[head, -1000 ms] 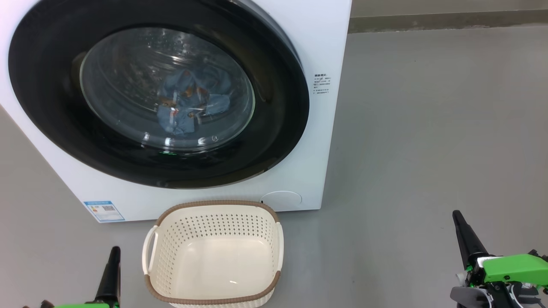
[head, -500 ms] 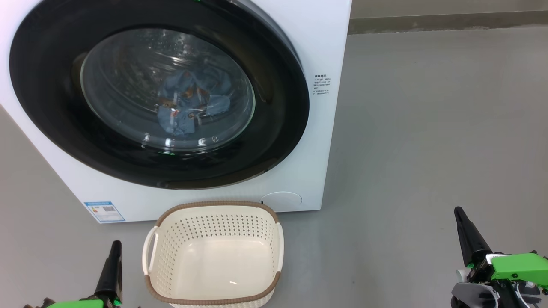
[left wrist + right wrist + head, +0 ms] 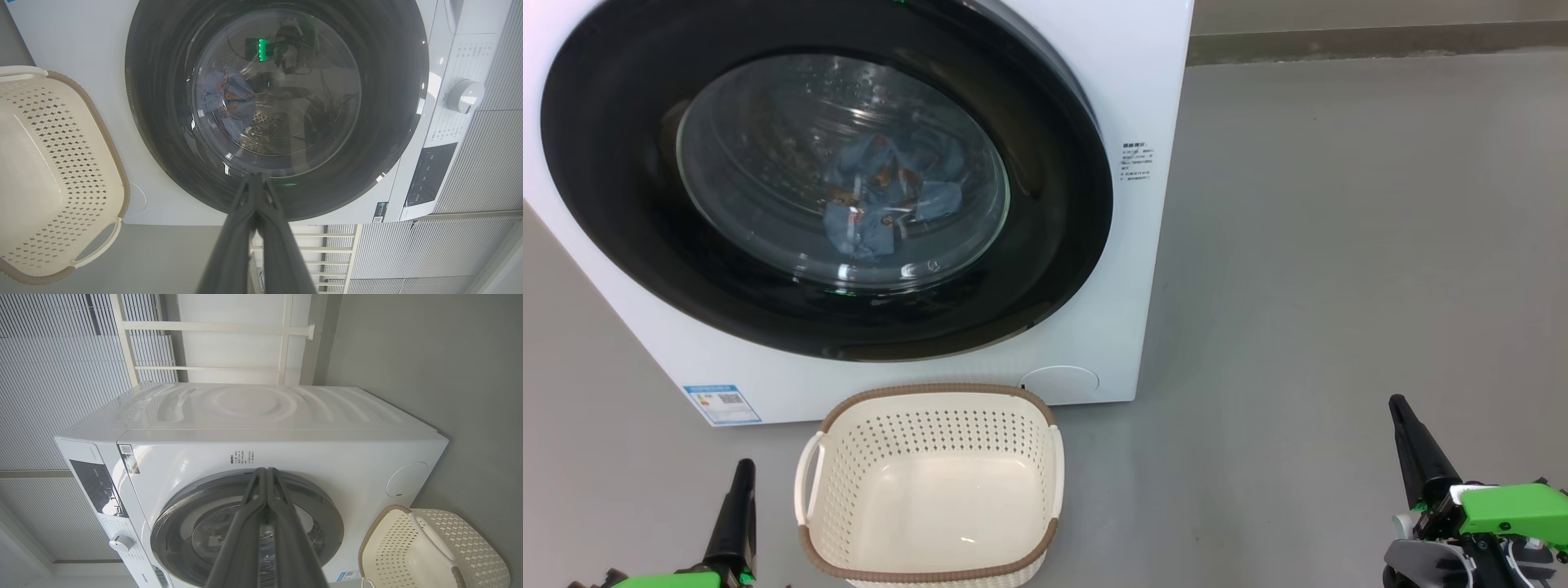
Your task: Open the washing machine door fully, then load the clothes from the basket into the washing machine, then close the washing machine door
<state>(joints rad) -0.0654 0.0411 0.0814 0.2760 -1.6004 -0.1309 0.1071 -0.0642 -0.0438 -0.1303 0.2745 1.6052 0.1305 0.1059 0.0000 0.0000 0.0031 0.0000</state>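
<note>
The white washing machine (image 3: 1143, 98) fills the upper left of the head view, and its round black-ringed door (image 3: 629, 188) lies flat against the front, closed. Behind the glass bowl the light blue clothes (image 3: 882, 200) with orange prints rest in the drum; they also show through the glass in the left wrist view (image 3: 229, 96). The cream basket (image 3: 931, 482) stands on the floor before the machine with nothing in it. My left gripper (image 3: 742, 478) is shut at the lower left beside the basket. My right gripper (image 3: 1401, 412) is shut at the lower right, far from both.
Grey floor (image 3: 1339, 245) stretches wide to the right of the machine. A blue label sticker (image 3: 721, 403) sits at the machine's lower left corner, a round service flap (image 3: 1059, 380) at the lower right. The control panel and dial (image 3: 465, 94) are beside the door.
The right gripper has shifted slightly up and right in the head view over the last second. Door, basket and clothes have not moved.
</note>
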